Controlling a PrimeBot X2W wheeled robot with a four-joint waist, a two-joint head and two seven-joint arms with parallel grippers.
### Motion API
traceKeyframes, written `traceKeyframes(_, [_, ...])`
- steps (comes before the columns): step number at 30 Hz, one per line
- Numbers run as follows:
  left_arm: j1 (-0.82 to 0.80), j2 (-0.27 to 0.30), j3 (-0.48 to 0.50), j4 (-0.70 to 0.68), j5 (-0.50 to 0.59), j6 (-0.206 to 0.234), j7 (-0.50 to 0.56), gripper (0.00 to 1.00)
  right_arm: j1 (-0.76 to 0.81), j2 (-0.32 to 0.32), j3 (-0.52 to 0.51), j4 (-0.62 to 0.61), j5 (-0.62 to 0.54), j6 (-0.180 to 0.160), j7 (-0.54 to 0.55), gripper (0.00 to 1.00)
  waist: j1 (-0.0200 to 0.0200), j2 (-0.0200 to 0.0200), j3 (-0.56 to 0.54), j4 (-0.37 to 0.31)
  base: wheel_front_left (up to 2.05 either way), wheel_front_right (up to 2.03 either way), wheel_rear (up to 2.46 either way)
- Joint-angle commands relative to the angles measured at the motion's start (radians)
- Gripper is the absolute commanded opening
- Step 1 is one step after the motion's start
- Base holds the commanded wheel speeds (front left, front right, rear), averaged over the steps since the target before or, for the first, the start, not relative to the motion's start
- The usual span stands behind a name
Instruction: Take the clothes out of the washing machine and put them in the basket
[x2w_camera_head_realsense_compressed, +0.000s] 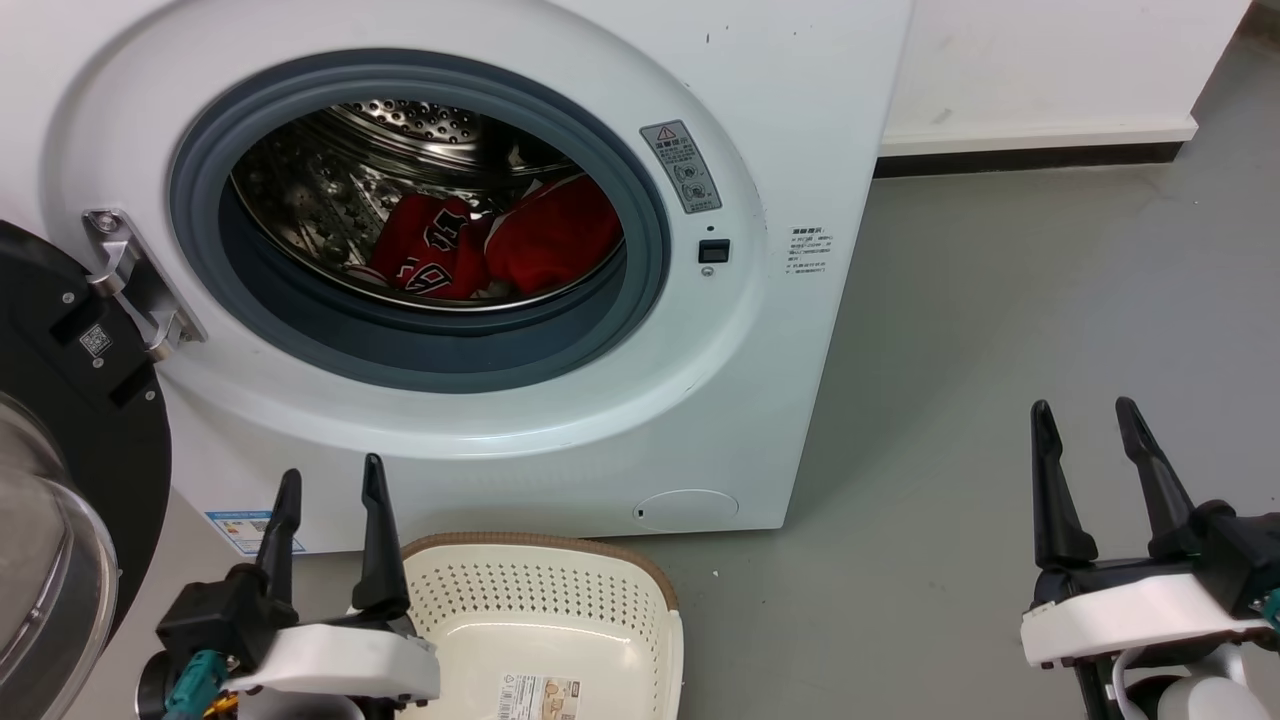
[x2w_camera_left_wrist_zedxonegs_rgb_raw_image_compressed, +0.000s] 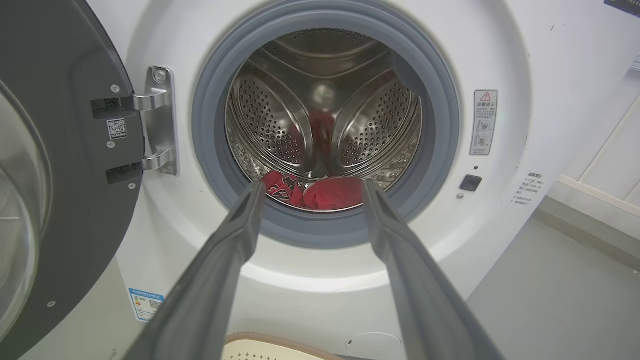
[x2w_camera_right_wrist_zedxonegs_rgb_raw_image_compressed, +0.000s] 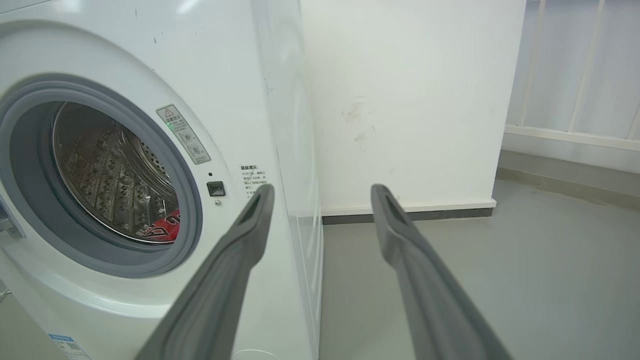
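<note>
Red clothes, two jersey-like pieces with white trim and lettering, lie bunched at the bottom of the steel drum of the washing machine, whose black-framed glass door is swung wide on its hinge at the robot's left. Nothing of the job appears done: the basket, standing on the grey floor just in front of the machine's base, holds no garment, only a printed label on its bottom. The left gripper hovers by the basket's left end, its two dark fingers spread apart and empty, aimed in its wrist view straight at the porthole and the red heap beyond. The right gripper, likewise spread and holding nothing, hangs well off to the machine's right, over bare floor near a white wall. Both pieces are yet to be lifted out and dropped in, by this reading. The thick grey seal forms a raised lip the fabric must clear, and the open door crowds the left arm's side of the approach.
</note>
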Motion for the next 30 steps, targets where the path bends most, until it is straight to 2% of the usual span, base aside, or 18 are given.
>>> traceKeyframes(1, [0.001, 0.009, -0.009, 0.003, 0.021, 0.002, -0.008, 1.0, 0.009, -0.004, 0.001, -0.004, -0.024, 0.0, -0.007, 1.0, 0.0, 0.0, 0.0, 0.0, 0.0, 0.0, 0.0])
traceKeyframes(10, [0.008, 0.021, -0.018, 0.05, 0.09, 0.001, -0.028, 1.0, 0.014, -0.004, 0.007, 0.026, -0.116, 0.0, -0.028, 1.0, 0.0, 0.0, -0.005, -0.002, 0.0, 0.0, 0.0])
traceKeyframes(16, [0.013, 0.058, -0.085, 0.048, 0.195, 0.041, -0.041, 1.0, 0.02, -0.004, 0.018, 0.032, -0.187, 0.0, -0.04, 1.0, 0.0, 0.0, -0.009, -0.002, 0.0, 0.0, 0.0])
traceKeyframes(19, [0.012, 0.068, -0.104, 0.042, 0.205, 0.067, -0.046, 1.0, 0.021, -0.004, 0.019, 0.028, -0.209, 0.0, -0.046, 1.0, 0.0, 0.0, -0.008, -0.003, 0.0, 0.0, 0.0])
traceKeyframes(24, [0.017, 0.065, -0.103, 0.022, 0.2, 0.076, -0.056, 1.0, 0.025, -0.004, 0.013, 0.034, -0.206, 0.0, -0.056, 1.0, 0.0, 0.0, -0.007, -0.005, 0.0, 0.0, 0.0])
traceKeyframes(27, [0.025, 0.053, -0.089, 0.019, 0.194, 0.062, -0.061, 1.0, 0.028, -0.004, 0.012, 0.044, -0.209, 0.0, -0.061, 1.0, 0.0, 0.0, -0.008, -0.006, 0.0, 0.0, 0.0])
traceKeyframes(30, [0.033, 0.038, -0.067, 0.023, 0.177, 0.012, -0.067, 1.0, 0.03, -0.004, 0.011, 0.053, -0.194, 0.0, -0.066, 1.0, 0.0, 0.0, -0.009, -0.007, 0.0, 0.0, 0.0])
